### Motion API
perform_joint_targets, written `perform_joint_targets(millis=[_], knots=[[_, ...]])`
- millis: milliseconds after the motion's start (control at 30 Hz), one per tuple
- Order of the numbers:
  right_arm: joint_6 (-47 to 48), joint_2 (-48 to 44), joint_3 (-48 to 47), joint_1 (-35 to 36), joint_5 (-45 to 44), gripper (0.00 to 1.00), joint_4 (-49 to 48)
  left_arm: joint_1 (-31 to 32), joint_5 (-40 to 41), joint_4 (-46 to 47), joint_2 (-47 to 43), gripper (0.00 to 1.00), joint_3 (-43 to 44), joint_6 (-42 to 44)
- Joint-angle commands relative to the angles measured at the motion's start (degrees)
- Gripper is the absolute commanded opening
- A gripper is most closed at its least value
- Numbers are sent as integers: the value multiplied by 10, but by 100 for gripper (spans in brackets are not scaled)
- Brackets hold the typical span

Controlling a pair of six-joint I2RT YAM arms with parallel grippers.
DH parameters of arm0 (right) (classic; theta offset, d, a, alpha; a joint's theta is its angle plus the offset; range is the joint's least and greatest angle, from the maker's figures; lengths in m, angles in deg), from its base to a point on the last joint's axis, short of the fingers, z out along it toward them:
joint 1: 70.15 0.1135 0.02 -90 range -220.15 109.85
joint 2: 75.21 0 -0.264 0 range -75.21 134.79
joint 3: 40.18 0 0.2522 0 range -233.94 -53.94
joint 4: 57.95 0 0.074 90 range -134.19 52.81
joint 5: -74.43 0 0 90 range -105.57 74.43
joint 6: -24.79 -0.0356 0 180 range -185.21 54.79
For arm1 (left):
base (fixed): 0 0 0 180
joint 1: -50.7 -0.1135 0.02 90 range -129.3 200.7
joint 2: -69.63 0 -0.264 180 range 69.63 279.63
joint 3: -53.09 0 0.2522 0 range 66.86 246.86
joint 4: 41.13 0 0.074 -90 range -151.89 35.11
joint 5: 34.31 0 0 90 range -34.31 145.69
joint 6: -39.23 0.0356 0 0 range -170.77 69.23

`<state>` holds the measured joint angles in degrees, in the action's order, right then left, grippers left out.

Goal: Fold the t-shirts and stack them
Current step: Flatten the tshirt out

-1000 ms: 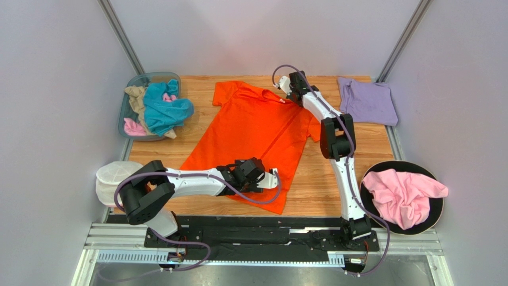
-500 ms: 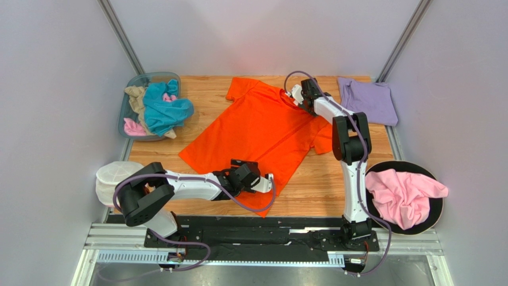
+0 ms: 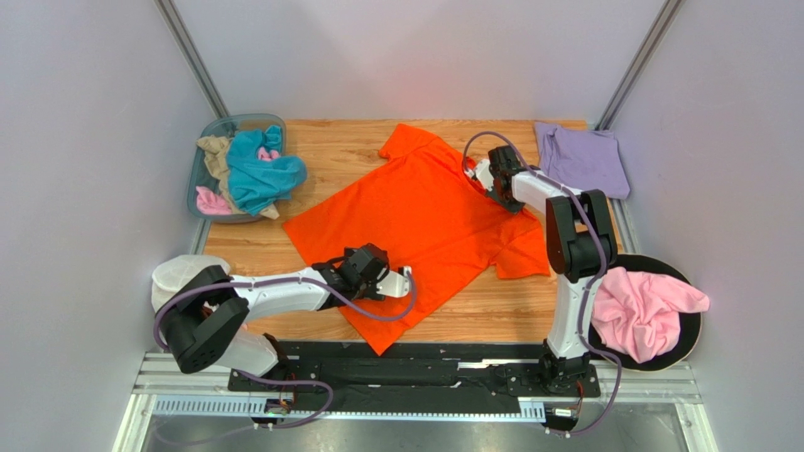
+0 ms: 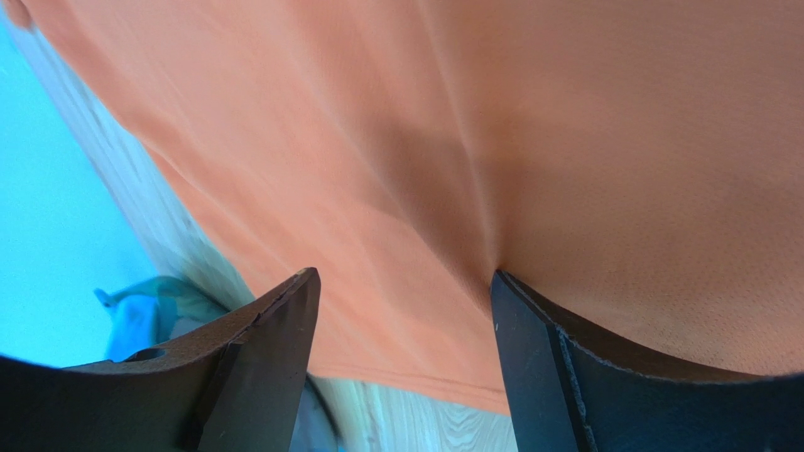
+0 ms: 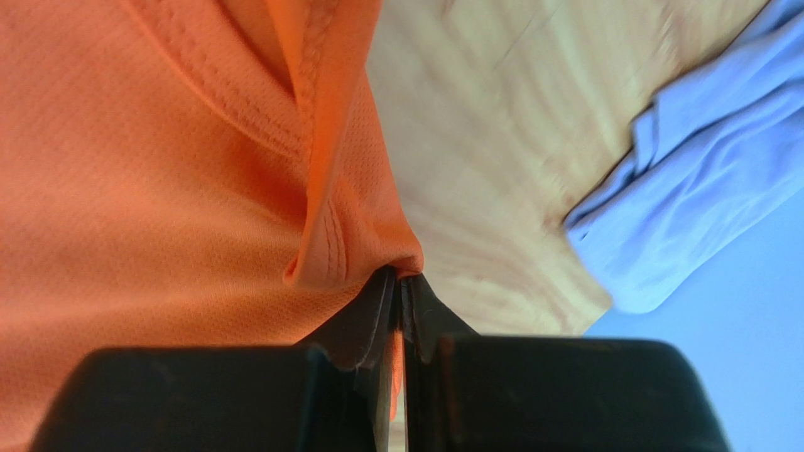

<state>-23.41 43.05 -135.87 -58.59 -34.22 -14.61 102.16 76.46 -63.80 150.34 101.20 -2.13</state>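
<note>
Orange t-shirt (image 3: 425, 217) lies spread mid-table, long axis diagonal: collar far right, hem near left.
Right gripper (image 3: 489, 179) is pinched tight on the collar. Left gripper (image 3: 401, 281) stands with jaws apart over the near hem. Wooden table (image 3: 321, 151), pale grey walls. Lavender t-shirt (image 3: 582, 158) lies at the far right corner, teal t-shirt (image 3: 259, 174) in the bin (image 3: 247, 119) far left, pink t-shirt (image 3: 642, 311) on the black tray (image 3: 694, 334) near right.

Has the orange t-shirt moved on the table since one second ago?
Yes. The orange t-shirt, pinched at the collar by the right gripper, has turned: its far end is now nearer the lavender t-shirt and farther from the bin.
</note>
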Motion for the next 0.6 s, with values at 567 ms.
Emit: perform_joint_targets(millis=[567], knots=[[-106, -227, 201, 29, 38, 9, 47, -263, -154, -39, 170, 73, 272, 158]])
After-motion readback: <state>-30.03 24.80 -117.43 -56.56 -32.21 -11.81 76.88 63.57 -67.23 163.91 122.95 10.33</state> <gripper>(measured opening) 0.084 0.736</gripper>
